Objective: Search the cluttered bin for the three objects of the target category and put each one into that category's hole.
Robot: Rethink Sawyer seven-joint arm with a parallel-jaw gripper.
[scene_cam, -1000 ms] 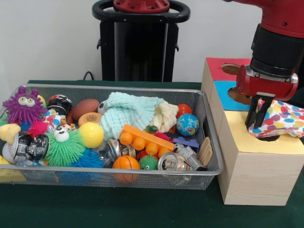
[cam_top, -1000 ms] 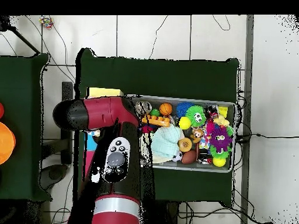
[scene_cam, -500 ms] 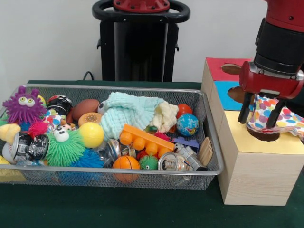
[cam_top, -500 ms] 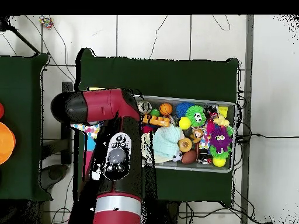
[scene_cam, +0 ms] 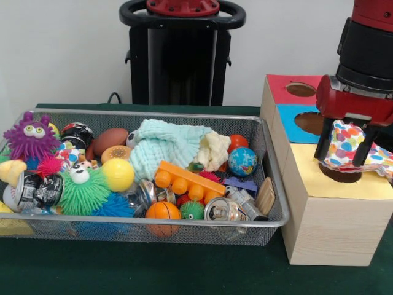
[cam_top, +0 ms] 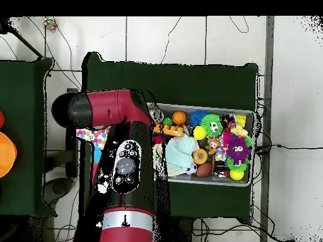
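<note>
My gripper hangs open over the yellow end of the wooden box. Its dark fingers stand spread on either side of a polka-dot cloth. The cloth is bunched over the yellow section's hole and trails off to the right. In the overhead view the arm hides the gripper, and only a corner of the polka-dot cloth shows. A mint cloth and a cream cloth lie in the wire bin.
The bin also holds balls, spiky toys, cans and an orange block. On the box, the red hole and blue hole lie behind the yellow section. The bin lies right of the arm in the overhead view.
My gripper was shut on the polka-dot cloth at the yellow hole. It has opened, letting the cloth go, then risen slightly and drifted right.
</note>
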